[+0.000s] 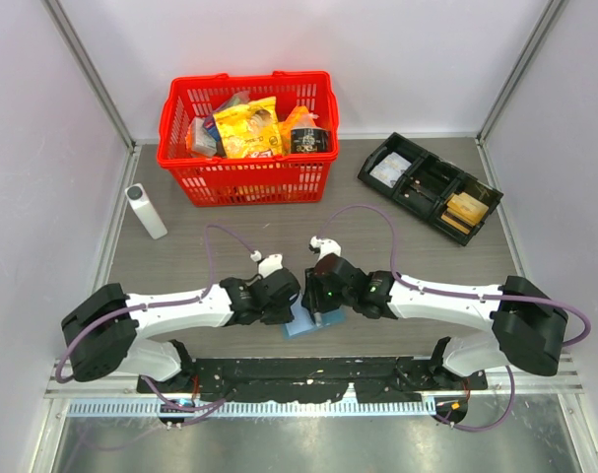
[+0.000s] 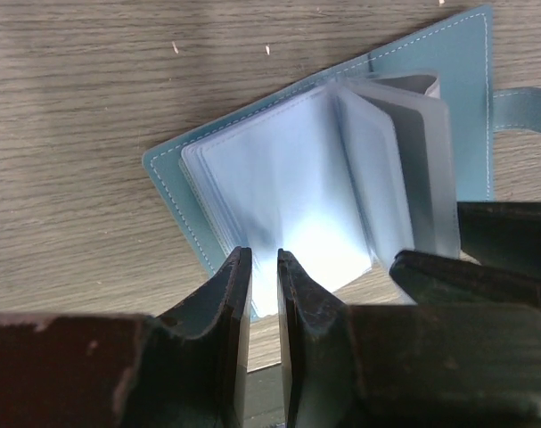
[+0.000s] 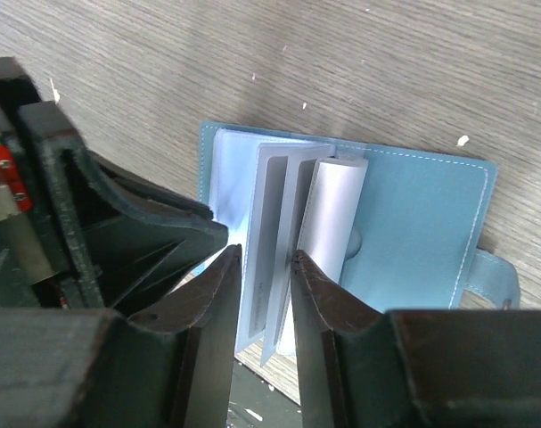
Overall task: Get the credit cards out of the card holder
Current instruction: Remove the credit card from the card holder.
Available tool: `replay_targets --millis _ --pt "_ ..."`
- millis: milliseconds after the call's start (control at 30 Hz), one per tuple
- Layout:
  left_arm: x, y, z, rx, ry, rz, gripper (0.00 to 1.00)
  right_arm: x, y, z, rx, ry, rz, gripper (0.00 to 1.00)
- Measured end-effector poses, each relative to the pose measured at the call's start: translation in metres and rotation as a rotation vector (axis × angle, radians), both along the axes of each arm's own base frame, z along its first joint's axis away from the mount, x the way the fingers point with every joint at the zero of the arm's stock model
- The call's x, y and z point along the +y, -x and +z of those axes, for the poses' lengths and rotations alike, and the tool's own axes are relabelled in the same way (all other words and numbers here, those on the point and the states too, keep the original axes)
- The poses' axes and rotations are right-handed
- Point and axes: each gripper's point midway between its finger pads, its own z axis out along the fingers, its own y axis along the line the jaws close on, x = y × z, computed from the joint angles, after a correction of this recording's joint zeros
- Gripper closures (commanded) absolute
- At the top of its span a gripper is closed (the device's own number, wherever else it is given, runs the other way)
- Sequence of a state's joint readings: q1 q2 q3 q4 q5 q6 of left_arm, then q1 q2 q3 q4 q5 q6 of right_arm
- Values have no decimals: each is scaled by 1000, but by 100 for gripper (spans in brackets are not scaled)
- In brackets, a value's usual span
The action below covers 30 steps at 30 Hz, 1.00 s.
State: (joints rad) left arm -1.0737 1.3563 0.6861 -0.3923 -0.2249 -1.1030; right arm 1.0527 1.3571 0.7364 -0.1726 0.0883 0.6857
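At the near edge of the tabletop (image 1: pixel 161 271) the open card holder (image 1: pixel 300 323) lies between both hands, left hand (image 2: pixel 263 259) narrow, empty over its page edge, right hand (image 3: pixel 266 259) narrow astride the clear sleeves (image 3: pixel 279 196), grip unclear, so limp plastic may slip free or drag the holder.

Flat blue folding card holder (image 1: pixel 300 327), mostly hidden from above under black left gripper (image 1: pixel 291 307) and right gripper (image 1: pixel 321 307); its strap (image 2: pixel 524 107) cropped in left wrist view.
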Motion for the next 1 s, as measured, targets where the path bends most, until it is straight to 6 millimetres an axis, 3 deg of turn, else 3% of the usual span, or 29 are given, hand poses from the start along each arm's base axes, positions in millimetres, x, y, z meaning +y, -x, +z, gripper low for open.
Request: replay_targets --millis 300,600,1000 --pt "0 -2 17 -28 68 42 78 -7 -7 -3 -25 30 -37 66" --pt "-1 -7 38 -73 136 70 78 2 -2 0 -9 -18 -3 64" --pt "2 -7 42 -79 156 89 77 8 4 0 6 -60 24 66"
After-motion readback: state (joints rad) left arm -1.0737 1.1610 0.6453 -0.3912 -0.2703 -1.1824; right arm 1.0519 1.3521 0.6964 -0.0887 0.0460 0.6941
